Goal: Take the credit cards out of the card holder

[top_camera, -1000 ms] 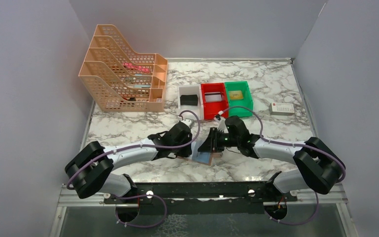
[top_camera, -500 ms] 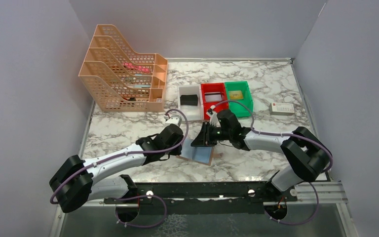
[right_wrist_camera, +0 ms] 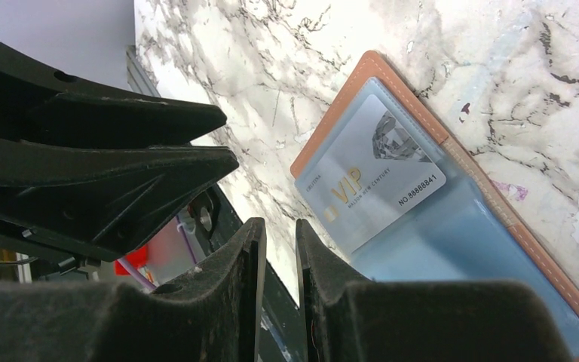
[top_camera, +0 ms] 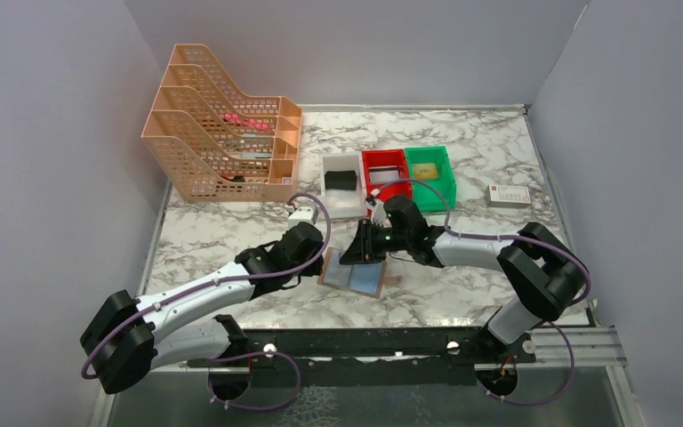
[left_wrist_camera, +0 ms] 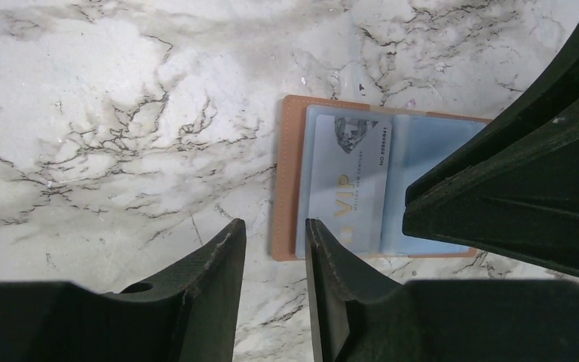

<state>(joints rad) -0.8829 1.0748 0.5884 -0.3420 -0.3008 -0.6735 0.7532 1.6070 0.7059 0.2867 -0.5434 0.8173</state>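
Overhead view of a white marble bench (top_camera: 489,151) inside grey walls. At 10 o'clock, a peach mesh file rack (top_camera: 222,124). Reaching in from 6 o'clock, a left arm (top_camera: 204,289) and a right arm (top_camera: 480,249), black and white, meeting near the middle. Just past the middle toward 12 o'clock, a row of a white bin (top_camera: 342,182), a red bin (top_camera: 387,173) and a green bin (top_camera: 431,169). At 2 o'clock, a small white box (top_camera: 508,195).

Between the arms, at 6 o'clock from the red bin, the card holder (top_camera: 354,277): tan, spread flat, pale blue inner panels facing up. Under the panel on its 9 o'clock half, one silver credit card (left_wrist_camera: 344,181) marked VIP, fully tucked in. No second card to be made out.

At 9 o'clock of the holder, just beside its tan edge and not touching, the left hand (left_wrist_camera: 275,226): jaws a little apart, bare marble in the gap, gripping nothing. Over the holder's 12 o'clock edge, the right hand (right_wrist_camera: 279,226): jaws a narrow slit apart, nothing seen between them. No contact with the holder.

Changed within the last second: both hands crowded over the holder then. Left hand since drawn back toward 9 o'clock, jaws eased slightly wider; right hand shifted toward 10 o'clock. Holder now uncovered.

Likely meaning: opening done, holder let go, card removal not yet begun. Next, probably a pinch on the card's edge to slide it from its sleeve.
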